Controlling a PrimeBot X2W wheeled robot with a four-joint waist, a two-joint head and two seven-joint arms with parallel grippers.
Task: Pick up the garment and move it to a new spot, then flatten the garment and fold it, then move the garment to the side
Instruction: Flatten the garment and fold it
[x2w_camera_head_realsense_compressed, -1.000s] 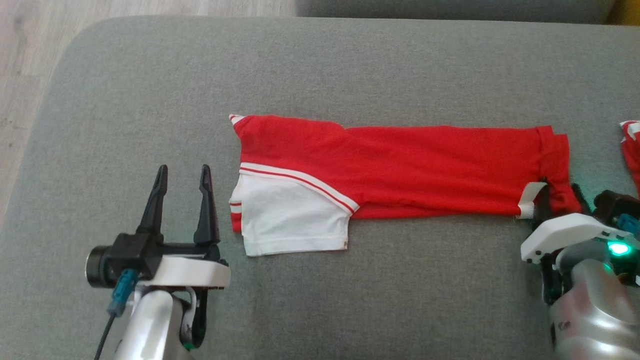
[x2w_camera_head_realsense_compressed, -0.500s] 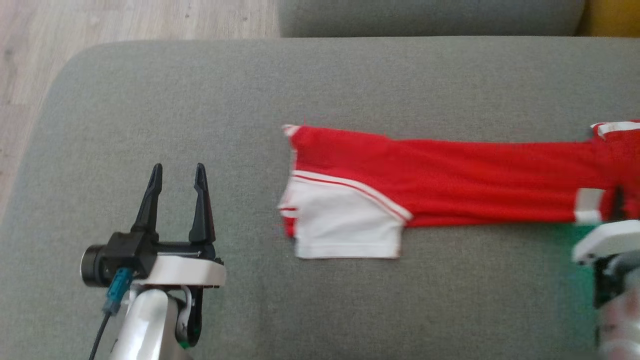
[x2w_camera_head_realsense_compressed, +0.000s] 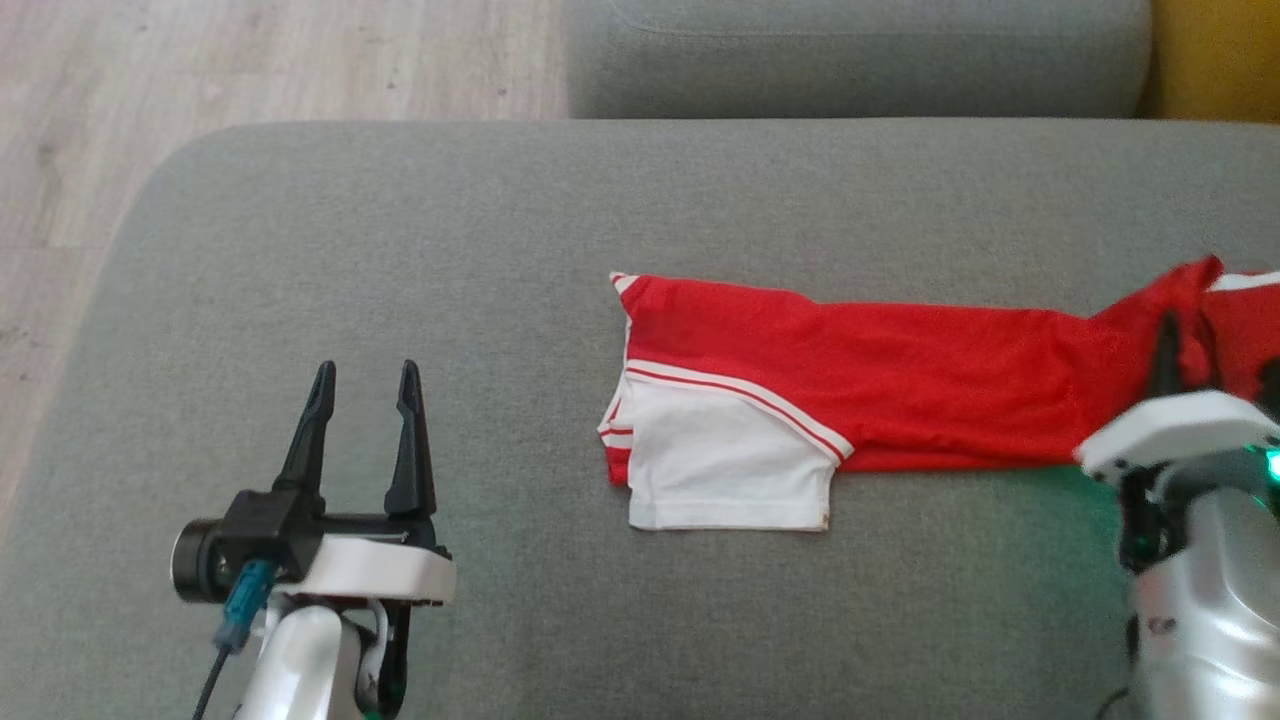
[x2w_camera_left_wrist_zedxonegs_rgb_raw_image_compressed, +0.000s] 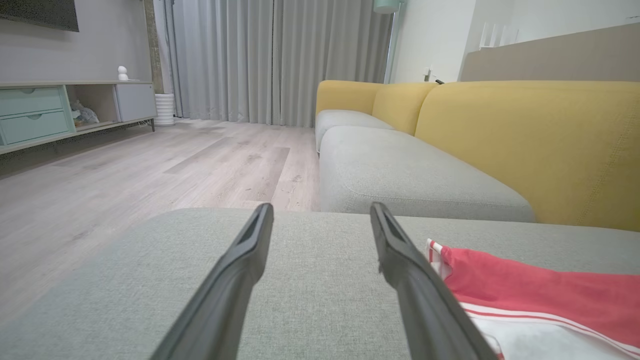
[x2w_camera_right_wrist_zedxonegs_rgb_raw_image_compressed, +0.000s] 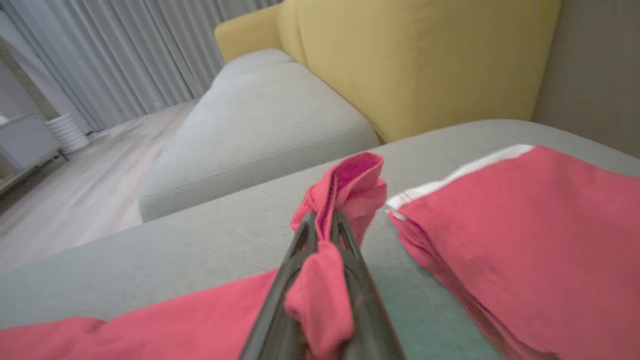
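Nearest the robot, over the grey cushion (x2w_camera_head_realsense_compressed: 420, 230), the left gripper (x2w_camera_head_realsense_compressed: 365, 370) hovers with its fingers spread wide and nothing between them, probably kept clear as a spare; the right gripper (x2w_camera_right_wrist_zedxonegs_rgb_raw_image_compressed: 320, 220) is pinched tight on a bunched red corner of the garment (x2w_camera_head_realsense_compressed: 900, 370), holding that end raised, a grip that suits dragging or folding; the rest lies flat as a long folded strip, white sleeve (x2w_camera_head_realsense_compressed: 720, 470) toward the left gripper; just beyond the pinch lies another red piece (x2w_camera_right_wrist_zedxonegs_rgb_raw_image_compressed: 525, 215); farther off stands a yellow backrest (x2w_camera_right_wrist_zedxonegs_rgb_raw_image_compressed: 425, 65).
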